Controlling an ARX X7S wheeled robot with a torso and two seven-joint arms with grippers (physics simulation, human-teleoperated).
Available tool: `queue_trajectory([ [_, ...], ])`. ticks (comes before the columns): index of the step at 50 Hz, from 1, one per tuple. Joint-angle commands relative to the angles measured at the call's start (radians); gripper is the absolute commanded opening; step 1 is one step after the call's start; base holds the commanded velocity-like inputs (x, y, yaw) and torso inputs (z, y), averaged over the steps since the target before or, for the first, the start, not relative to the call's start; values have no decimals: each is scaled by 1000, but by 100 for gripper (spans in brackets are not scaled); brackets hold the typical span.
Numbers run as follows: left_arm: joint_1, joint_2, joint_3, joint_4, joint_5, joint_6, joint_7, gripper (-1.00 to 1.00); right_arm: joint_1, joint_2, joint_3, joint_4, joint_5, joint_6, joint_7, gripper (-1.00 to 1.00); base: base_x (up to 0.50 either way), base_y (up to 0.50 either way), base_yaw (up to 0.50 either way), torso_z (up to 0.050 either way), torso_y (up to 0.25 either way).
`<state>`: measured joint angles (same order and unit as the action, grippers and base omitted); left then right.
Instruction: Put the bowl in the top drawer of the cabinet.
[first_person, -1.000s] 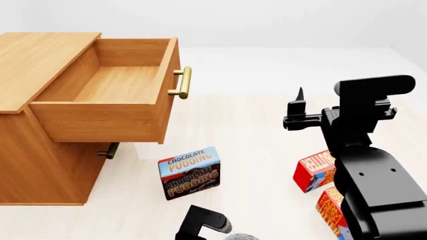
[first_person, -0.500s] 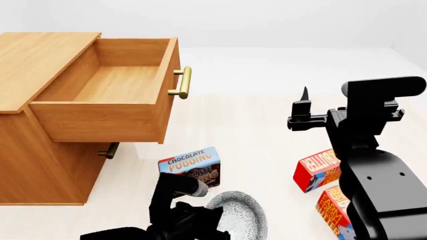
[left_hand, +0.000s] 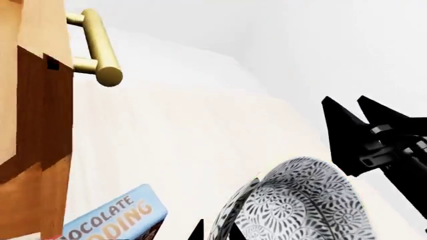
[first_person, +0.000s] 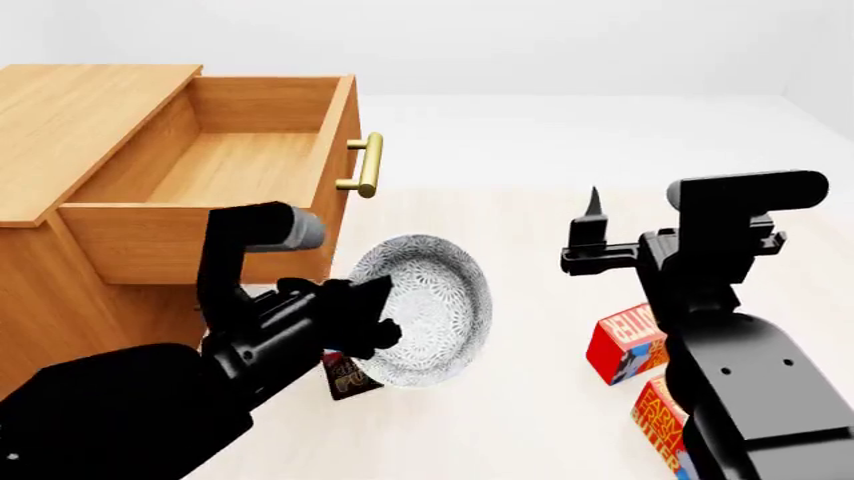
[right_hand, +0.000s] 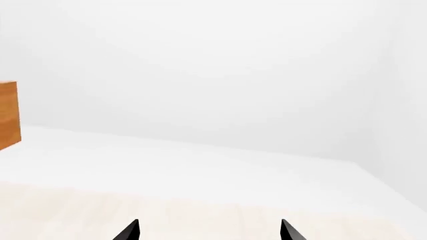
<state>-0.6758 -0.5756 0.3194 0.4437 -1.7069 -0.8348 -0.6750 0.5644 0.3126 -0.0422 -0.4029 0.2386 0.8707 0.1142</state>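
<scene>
The cabinet (first_person: 80, 130) stands at my left with its top drawer (first_person: 220, 175) pulled open and bare inside, yet the drawer's front panel and brass handle (first_person: 364, 165) sit between the bowl and that opening, so a low carry could knock the bowl (first_person: 424, 308) against them. My left tool (first_person: 358, 318) is clamped on the bowl's rim, holding it tilted in the air below the drawer front; a rim pinch like that could let it swing or slip. My right tool (first_person: 593, 222) hangs apart-fingered, holding nothing.
</scene>
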Motion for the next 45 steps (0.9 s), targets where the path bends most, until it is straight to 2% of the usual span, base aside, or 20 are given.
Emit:
queue_trajectory([
  [1, -179, -31, -51, -15, -154, 6, -120, -100, -25, -4, -6, 5, 5, -24, -2, 100, 0, 0, 0, 0, 0],
  [15, -477, -25, -14, -221, -163, -20, -240, -100, -56, 4, -35, -5, -5, -53, -5, 100, 0, 0, 0, 0, 0],
  [25, -614, -12, -7, -362, -156, -7, -294, -100, -69, 11, -63, -18, -16, -72, -6, 100, 0, 0, 0, 0, 0],
  [45, -733, 35, 90, -737, 88, 39, -179, -100, -128, 9, -27, -48, 16, -95, -6, 100, 0, 0, 0, 0, 0],
])
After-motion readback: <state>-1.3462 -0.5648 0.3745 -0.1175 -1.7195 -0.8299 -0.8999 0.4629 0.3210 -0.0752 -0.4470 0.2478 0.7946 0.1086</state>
